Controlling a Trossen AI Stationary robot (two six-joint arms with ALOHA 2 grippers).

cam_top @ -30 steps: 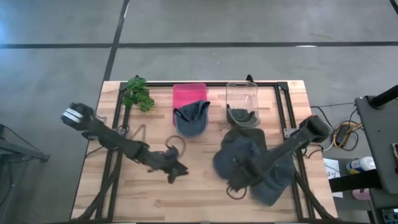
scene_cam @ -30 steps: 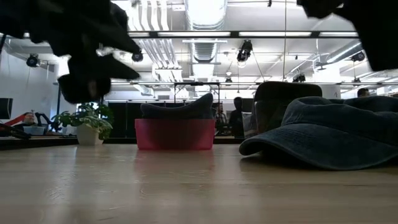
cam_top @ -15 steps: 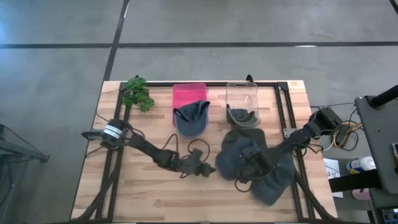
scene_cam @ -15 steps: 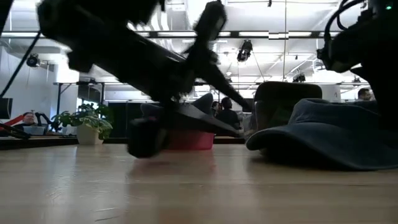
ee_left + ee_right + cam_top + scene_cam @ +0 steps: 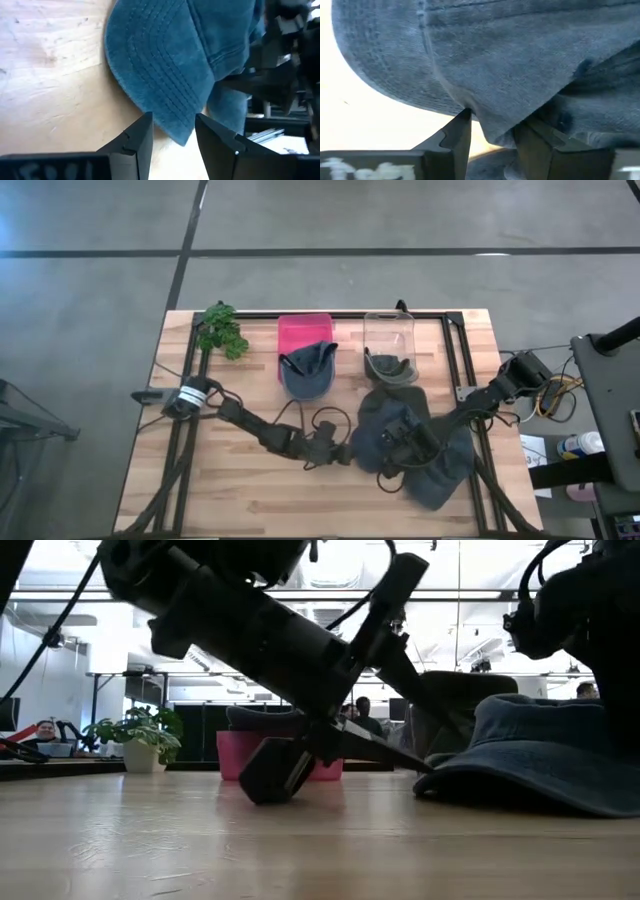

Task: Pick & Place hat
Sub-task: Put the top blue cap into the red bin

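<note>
Two tools meet at one blue hat [image 5: 415, 445]. The left tool [image 5: 172, 131] is open astride the brim edge. The right tool [image 5: 492, 131] is still part open around a fold of the crown fabric.

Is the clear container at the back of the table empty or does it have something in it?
Not empty. The high view shows a dark hat inside the clear container, at its front.

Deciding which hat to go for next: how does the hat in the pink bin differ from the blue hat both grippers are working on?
The hat in the pink bin sits half in its bin, brim hanging over the front edge, with no gripper near; the blue hat lies on the bare table with the left gripper open around its brim and the right gripper on its crown. The binned hat looks smaller. Both are dark blue fabric.
</note>
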